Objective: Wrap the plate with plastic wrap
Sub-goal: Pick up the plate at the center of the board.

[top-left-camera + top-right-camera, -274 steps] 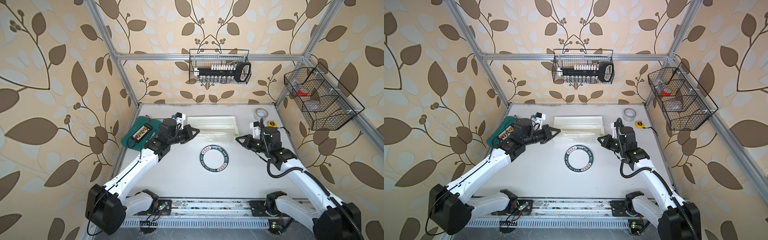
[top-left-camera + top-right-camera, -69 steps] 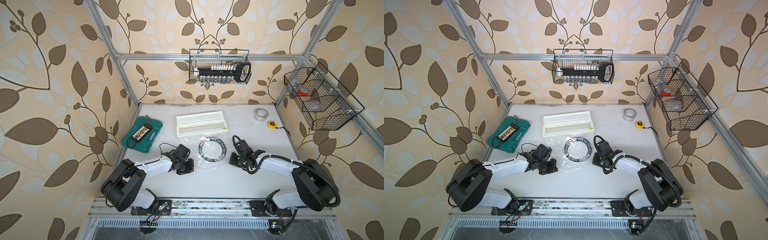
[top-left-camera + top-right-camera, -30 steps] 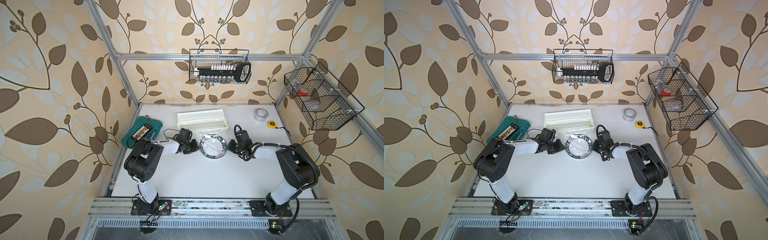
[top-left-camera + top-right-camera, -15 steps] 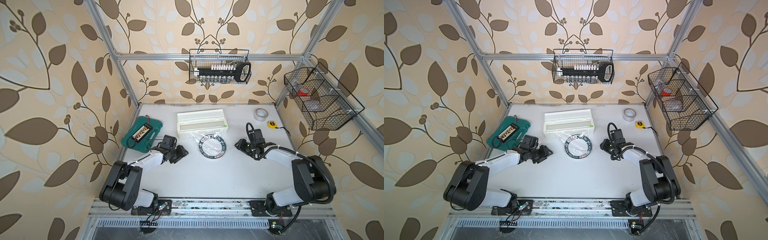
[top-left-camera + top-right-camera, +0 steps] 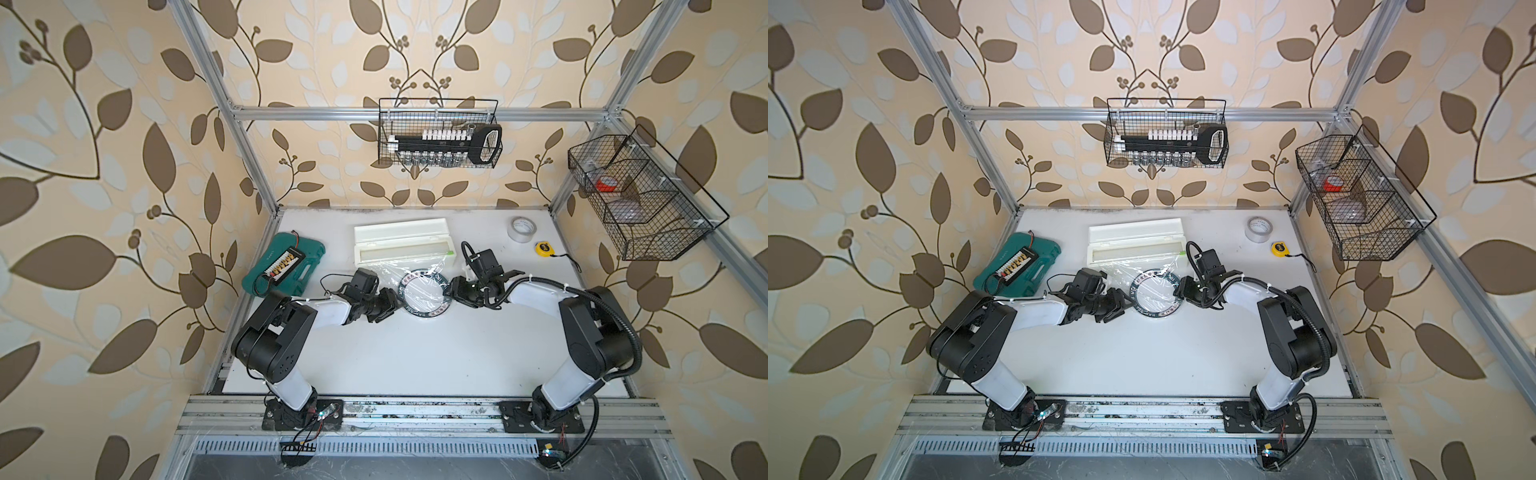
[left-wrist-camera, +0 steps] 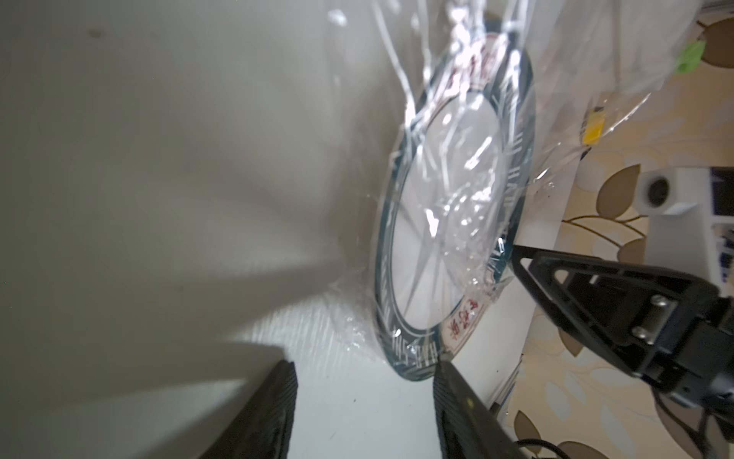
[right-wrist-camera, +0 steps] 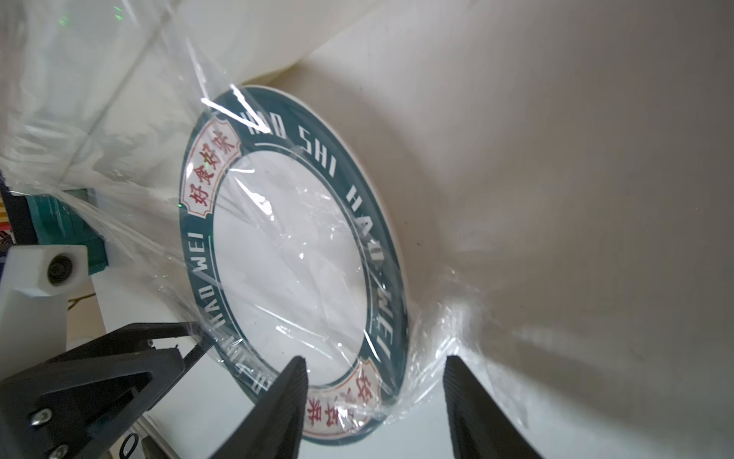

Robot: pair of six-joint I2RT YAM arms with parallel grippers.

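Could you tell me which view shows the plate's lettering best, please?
The right wrist view: the plate fills it, lettering legible through the plastic wrap. The left wrist view shows it oblique, under glare; both top views show it tiny.

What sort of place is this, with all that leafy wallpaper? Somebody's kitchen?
Most likely a robot test booth, not a home: two black-and-white robot arms bolted to a grey metal rail, a silver aluminium frame around the white tabletop, and a black wire basket of tools hung on that frame.
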